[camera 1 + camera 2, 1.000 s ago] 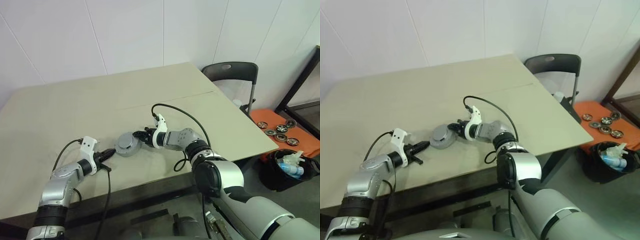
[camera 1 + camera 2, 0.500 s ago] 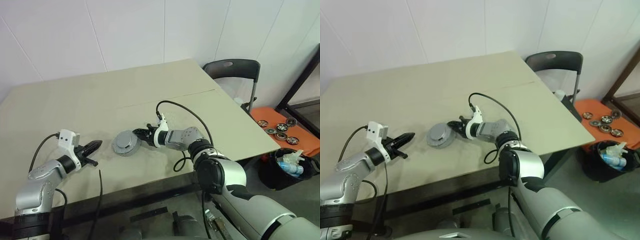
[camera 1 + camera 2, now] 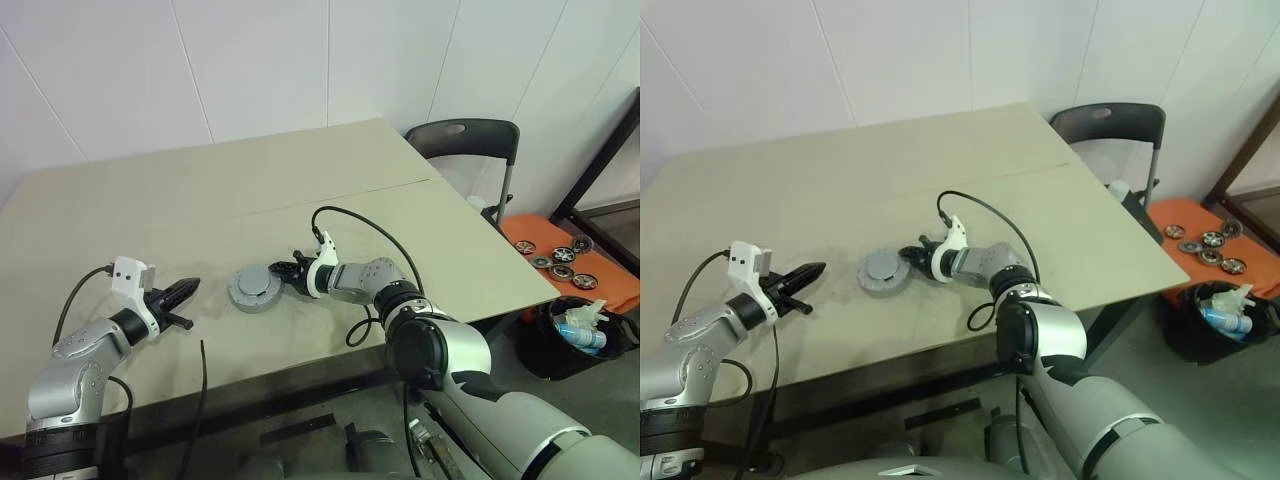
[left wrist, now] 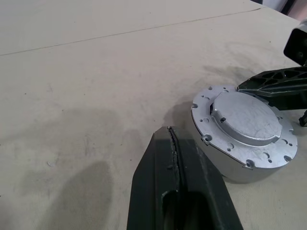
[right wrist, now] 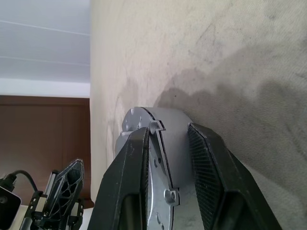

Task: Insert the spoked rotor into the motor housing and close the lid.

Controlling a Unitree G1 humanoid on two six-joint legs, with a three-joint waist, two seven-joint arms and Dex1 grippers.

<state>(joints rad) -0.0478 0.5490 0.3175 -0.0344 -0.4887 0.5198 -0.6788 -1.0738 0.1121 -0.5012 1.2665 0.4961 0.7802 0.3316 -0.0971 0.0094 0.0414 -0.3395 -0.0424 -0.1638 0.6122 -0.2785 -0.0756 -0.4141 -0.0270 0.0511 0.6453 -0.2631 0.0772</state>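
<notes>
The motor housing (image 3: 254,289) sits near the table's front middle, with the grey lid (image 4: 245,118) lying flat and closed on top of it. The spoked rotor is hidden. My right gripper (image 3: 286,275) reaches in from the right. Its fingers (image 5: 135,178) straddle the housing's rim (image 5: 169,136), one over the lid's edge and one against the wall. My left gripper (image 3: 187,289) hovers to the left of the housing, a short gap away, its fingers (image 4: 169,158) pressed shut on nothing.
A dark chair (image 3: 465,141) stands past the table's far right corner. On the floor to the right lie an orange mat (image 3: 600,285) with several small wheels and a black bin (image 3: 575,337). A black cable (image 3: 352,214) loops over my right forearm.
My left gripper has drawn back to the left and slightly up, away from the housing it was touching. The right gripper has stayed at the housing's rim.
</notes>
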